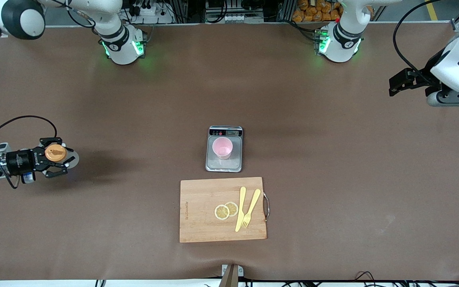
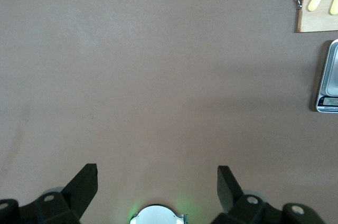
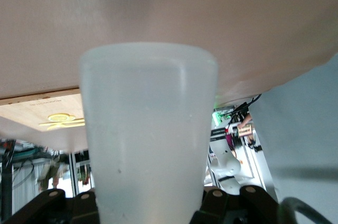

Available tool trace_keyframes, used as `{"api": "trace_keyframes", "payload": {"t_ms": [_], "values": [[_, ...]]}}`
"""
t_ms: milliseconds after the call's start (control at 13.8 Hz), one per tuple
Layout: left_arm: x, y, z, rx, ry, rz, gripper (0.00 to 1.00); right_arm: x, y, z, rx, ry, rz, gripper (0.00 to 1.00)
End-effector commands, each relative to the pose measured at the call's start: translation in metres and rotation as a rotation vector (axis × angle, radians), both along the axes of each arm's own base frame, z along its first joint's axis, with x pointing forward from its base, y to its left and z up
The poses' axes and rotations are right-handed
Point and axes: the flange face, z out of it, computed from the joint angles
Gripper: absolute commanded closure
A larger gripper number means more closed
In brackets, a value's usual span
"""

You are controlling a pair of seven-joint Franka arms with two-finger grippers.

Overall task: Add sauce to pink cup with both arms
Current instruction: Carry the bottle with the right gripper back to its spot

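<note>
While the right gripper (image 1: 56,156) is clamping the sauce bottle (image 1: 55,152) over the right arm's end of the table, it is needing an upright carry to the pink cup (image 1: 222,148) on the scale (image 1: 224,149), as the left gripper (image 1: 403,84) is waiting spread and empty.

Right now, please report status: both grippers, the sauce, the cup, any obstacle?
Right gripper shut on sauce bottle, over the right arm's end of the table. Left gripper open, waiting. Pink cup upright on grey scale. Nothing in the way.
</note>
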Motion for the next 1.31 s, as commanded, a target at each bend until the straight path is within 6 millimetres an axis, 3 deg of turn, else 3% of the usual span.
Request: {"api": "trace_keyframes", "payload": {"t_ms": [0,218,363,508,943,1016,1088,1161,1233], "values": [[-0.008,0.001,0.007,-0.019,0.003,-0.006,0.00,-0.014,-0.021,-0.058,0.155,-0.064,-0.027,1.00],[-0.006,-0.005,0.001,-0.020,0.013,-0.018,0.00,-0.029,-0.036,-0.105,0.235,-0.070,-0.091,1.00],[-0.008,-0.006,0.005,-0.020,0.005,-0.021,0.00,-0.030,-0.037,-0.109,0.239,-0.073,-0.095,1.00],[-0.010,-0.002,0.010,-0.023,-0.004,-0.032,0.00,-0.035,-0.035,-0.126,0.261,-0.085,-0.091,1.00],[-0.010,0.005,0.011,-0.022,-0.006,-0.074,0.00,-0.039,-0.029,-0.141,0.283,-0.120,-0.075,1.00],[-0.011,0.008,0.011,-0.013,-0.007,-0.072,0.00,-0.039,-0.029,-0.141,0.282,-0.119,-0.075,0.80],[-0.012,0.012,0.013,-0.012,-0.009,-0.065,0.00,-0.038,-0.027,-0.141,0.275,-0.104,-0.073,0.14],[-0.013,0.021,0.015,-0.013,-0.007,-0.054,0.00,-0.037,-0.025,-0.141,0.267,-0.104,-0.064,0.00],[-0.011,0.023,0.013,-0.015,-0.006,-0.066,0.00,-0.035,-0.024,-0.140,0.263,-0.108,-0.060,0.00]]}}
